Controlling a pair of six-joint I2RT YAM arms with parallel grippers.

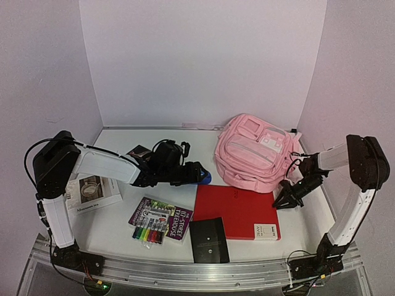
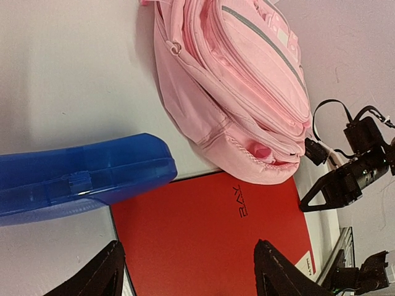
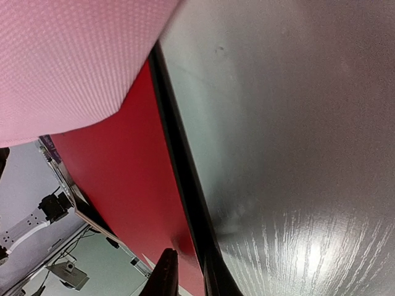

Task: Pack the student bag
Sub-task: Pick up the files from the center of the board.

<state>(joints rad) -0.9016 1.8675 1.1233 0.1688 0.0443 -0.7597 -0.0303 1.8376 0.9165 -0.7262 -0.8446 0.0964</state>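
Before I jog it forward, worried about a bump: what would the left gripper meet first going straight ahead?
Probably the red folder, right ahead of the left gripper; the student bag lies beyond. Depth is unclear.

bare table (image 1: pixel 197 139) lies open along the back wall, left of the student bag (image 1: pixel 256 154); the bag fills the back right, overlapping the red folder (image 1: pixel 237 211); a blue case (image 1: pixel 200 177) lies just left of both; box (image 1: pixel 92 192), book (image 1: pixel 162 217), markers (image 1: pixel 148 234) and black pad (image 1: pixel 208 240) crowd the front; the right gripper (image 1: pixel 285 198) occupies the strip right of the folder.
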